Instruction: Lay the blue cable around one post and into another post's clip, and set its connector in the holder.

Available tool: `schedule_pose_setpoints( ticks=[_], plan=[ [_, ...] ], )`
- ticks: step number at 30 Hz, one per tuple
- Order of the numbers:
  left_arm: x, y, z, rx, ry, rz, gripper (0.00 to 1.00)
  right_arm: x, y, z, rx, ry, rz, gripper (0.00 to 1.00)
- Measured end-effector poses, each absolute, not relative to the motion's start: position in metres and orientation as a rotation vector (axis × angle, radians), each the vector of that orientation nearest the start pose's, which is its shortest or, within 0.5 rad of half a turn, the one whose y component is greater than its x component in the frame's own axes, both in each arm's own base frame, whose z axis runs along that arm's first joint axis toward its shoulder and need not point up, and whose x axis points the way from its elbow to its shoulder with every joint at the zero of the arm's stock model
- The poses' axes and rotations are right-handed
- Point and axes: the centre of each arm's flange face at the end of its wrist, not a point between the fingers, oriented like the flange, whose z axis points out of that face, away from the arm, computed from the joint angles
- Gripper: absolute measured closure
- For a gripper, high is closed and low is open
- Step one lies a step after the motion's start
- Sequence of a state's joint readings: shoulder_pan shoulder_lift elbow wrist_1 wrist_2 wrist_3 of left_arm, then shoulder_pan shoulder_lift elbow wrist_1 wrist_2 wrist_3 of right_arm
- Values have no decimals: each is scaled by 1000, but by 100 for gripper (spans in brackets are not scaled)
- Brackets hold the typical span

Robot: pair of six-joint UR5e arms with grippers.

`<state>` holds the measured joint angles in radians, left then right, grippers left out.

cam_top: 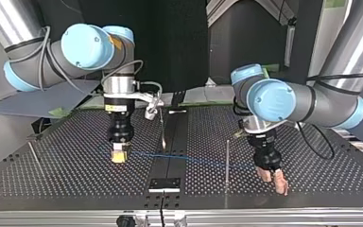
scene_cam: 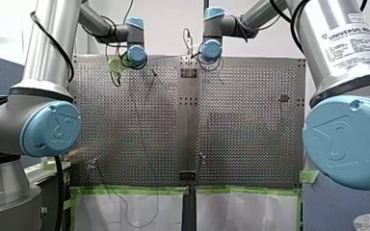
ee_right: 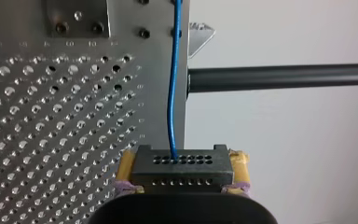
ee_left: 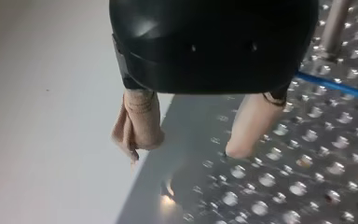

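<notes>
In the top view my right gripper (cam_top: 118, 155) stands low over the table at the left, its yellow pads shut on the black connector (ee_right: 182, 168). The blue cable (cam_top: 189, 158) runs from it across the middle strip, past a thin post (cam_top: 227, 161), toward my left gripper (cam_top: 273, 180). In the right wrist view the blue cable (ee_right: 172, 93) leaves the connector's top and runs straight ahead. My left gripper (ee_left: 189, 147) is open, its beige fingers (ee_left: 140, 121) apart with nothing between them. The cable (ee_left: 335, 86) passes beside it on the perforated plate.
Two more thin posts stand on the table, one by the middle strip (cam_top: 162, 130) and one at the top view's far left (cam_top: 34, 153). A small dark plate (cam_top: 164, 184) sits on the strip near the table's edge. A black bar (ee_right: 279, 77) crosses ahead of my right gripper.
</notes>
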<state>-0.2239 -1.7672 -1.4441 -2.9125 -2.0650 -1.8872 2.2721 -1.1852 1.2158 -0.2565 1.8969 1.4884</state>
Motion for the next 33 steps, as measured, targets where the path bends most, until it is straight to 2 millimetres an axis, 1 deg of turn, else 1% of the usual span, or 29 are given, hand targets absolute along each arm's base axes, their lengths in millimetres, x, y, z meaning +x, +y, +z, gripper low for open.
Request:
schedule_pose_setpoints(
  ticks=[5, 13, 21, 24, 26, 33],
  plan=[
    [543, -211, 456, -468, 1363, -93, 0, 504, -452, 460, 1288, -900, 1574, 100],
    [553, -216, 426, -459, 1415, -80, 0, 498, -467, 441, 1305, -939, 1535, 100],
    [553, -215, 405, -458, 1432, -80, 0, 484, -481, 423, 1332, -1002, 1485, 100],
    [552, -215, 399, -457, 1434, -82, 0, 479, -486, 411, 1352, -1030, 1455, 100],
    [551, -215, 396, -457, 1435, -82, 0, 475, -490, 399, 1364, -1049, 1433, 100],
    [549, -218, 394, -456, 1439, -90, 0, 465, -493, 366, 1367, -1088, 1416, 100]
  ],
)
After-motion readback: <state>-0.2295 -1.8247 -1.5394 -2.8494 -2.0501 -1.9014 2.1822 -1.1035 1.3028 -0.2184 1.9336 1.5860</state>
